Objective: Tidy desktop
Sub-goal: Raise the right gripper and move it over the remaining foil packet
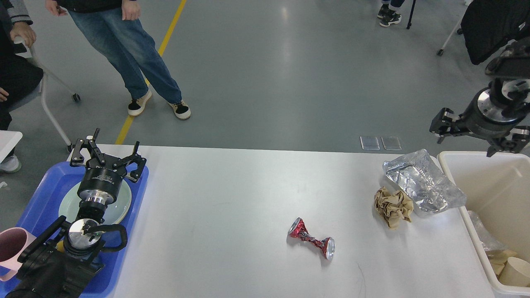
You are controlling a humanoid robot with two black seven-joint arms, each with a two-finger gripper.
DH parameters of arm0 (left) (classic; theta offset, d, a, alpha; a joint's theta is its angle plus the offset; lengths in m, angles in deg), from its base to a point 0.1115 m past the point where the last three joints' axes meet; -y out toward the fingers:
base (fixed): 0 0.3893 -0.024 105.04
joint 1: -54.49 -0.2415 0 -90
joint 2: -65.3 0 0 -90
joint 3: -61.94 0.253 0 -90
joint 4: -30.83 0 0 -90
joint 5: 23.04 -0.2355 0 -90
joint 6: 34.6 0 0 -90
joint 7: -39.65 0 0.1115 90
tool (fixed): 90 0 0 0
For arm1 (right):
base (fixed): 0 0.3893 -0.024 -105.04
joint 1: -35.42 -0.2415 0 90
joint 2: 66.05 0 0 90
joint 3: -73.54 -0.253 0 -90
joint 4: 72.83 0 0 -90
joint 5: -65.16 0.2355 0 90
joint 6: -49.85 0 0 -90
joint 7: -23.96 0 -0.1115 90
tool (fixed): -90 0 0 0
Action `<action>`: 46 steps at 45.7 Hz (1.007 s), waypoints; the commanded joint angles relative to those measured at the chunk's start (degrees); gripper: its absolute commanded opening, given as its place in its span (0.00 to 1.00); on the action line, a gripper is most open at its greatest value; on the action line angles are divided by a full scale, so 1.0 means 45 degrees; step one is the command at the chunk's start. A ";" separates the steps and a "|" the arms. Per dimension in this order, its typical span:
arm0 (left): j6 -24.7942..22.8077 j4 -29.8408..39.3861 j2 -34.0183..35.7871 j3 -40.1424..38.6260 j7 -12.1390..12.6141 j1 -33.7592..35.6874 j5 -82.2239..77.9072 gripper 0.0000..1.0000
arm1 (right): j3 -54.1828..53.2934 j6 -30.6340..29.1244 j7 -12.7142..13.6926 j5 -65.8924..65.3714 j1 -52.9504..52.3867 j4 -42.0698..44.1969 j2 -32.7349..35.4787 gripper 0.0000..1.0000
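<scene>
The white desktop holds a crushed red can near the middle front. A crumpled brown paper ball and a crinkled silver foil bag lie at the right. My left gripper is open and empty, hovering over a pale green plate in the blue tray. My right gripper is raised above the far rim of the cream-white bin, fingers spread, with nothing in it.
The bin holds a paper cup and paper scraps. A pink mug stands at the tray's front left. People stand and sit beyond the table's far left; wheeled chairs stand at the back right.
</scene>
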 commanded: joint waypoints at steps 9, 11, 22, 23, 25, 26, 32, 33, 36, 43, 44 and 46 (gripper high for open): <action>0.0000 0.0001 0.0010 0.0000 0.0000 0.0000 -0.0001 0.96 | -0.0842 -0.3086 0.0020 0.0130 -0.2162 -0.1608 0.0007 1.00; 0.0000 0.0001 0.0010 0.0000 0.0000 0.0000 -0.0001 0.96 | -0.0881 -0.3282 0.0020 0.0150 -0.2395 -0.1921 0.0202 1.00; 0.0000 0.0001 0.0010 0.0000 0.0000 0.0000 -0.0001 0.96 | -0.0784 -0.3478 -0.0019 0.0306 -0.5207 -0.4284 0.0398 1.00; 0.0000 0.0001 0.0010 0.0000 0.0000 0.0000 -0.0001 0.96 | -0.0764 -0.3594 -0.0038 0.0519 -0.5654 -0.4692 0.0379 1.00; 0.0000 0.0001 0.0010 0.0000 0.0000 0.0000 -0.0001 0.96 | -0.0803 -0.3712 -0.0038 0.0560 -0.6028 -0.5045 0.0340 1.00; 0.0000 0.0001 0.0010 0.0000 0.0000 0.0000 -0.0001 0.96 | -0.0823 -0.3770 -0.0038 0.0579 -0.6204 -0.5202 0.0340 1.00; 0.0000 0.0001 0.0010 0.0000 0.0000 0.0000 -0.0001 0.96 | -0.0784 -0.3806 -0.0272 0.0599 -0.7005 -0.5750 0.0262 1.00; 0.0000 0.0001 0.0010 0.0000 0.0000 0.0000 -0.0001 0.96 | -0.0706 -0.3806 -0.0485 0.0599 -0.7103 -0.5750 0.0242 1.00; 0.0000 0.0001 0.0010 0.0000 0.0000 0.0000 -0.0001 0.96 | -0.0414 -0.3806 -0.1538 0.0580 -0.7279 -0.5750 0.0126 1.00; 0.0000 0.0001 0.0010 0.0000 0.0000 0.0000 -0.0001 0.96 | 0.1110 -0.3790 -0.3865 0.0131 -0.7358 -0.5692 -0.0714 1.00; 0.0000 0.0001 0.0010 0.0000 0.0000 0.0000 -0.0001 0.96 | 0.1208 -0.3771 -0.3886 0.0092 -0.7358 -0.5692 -0.0754 1.00; 0.0000 0.0001 0.0010 0.0000 0.0000 0.0000 -0.0001 0.96 | 0.1248 -0.3771 -0.3905 0.0072 -0.7396 -0.5692 -0.0773 1.00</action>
